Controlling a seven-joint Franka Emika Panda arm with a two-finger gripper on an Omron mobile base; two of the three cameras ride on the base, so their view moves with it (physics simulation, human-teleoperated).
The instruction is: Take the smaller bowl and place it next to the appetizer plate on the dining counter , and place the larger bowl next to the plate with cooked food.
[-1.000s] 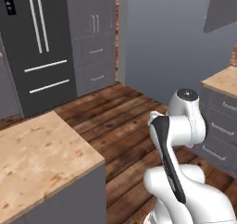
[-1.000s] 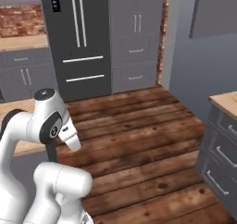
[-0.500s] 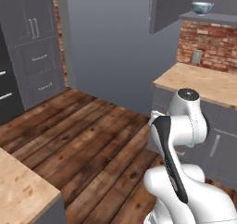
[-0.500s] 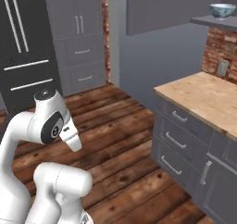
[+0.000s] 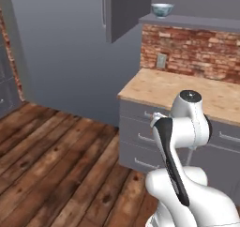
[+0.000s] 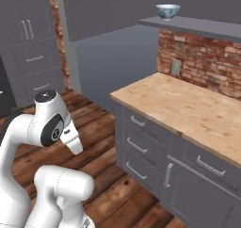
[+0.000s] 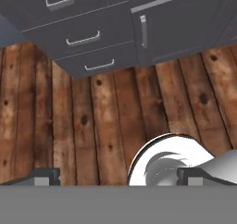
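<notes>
A white bowl with a blue-green pattern (image 5: 161,9) (image 6: 168,10) stands high on a grey shelf (image 5: 197,20) above a brick wall. Whether it is the smaller bowl or the larger bowl I cannot tell. My gripper (image 7: 119,177) points down at the wooden floor, far below the shelf. It is open, with wide-set fingertips (image 7: 44,175) and nothing between them. The arm stays folded close to the base. The appetizer plate, the plate with cooked food and the dining counter are out of view.
A wood-topped counter (image 5: 187,87) (image 6: 188,109) on grey drawers (image 7: 83,38) runs under the brick wall (image 6: 207,62). A grey cabinet (image 5: 126,10) door stands open left of the shelf. Plank floor (image 5: 51,155) spreads out to the left.
The whole picture has swung: the base has turned, so the fridge and a wood-topped counter slid out on the left. The brick-wall counter and the shelf with the bowl came closer. The arm keeps its pose.
</notes>
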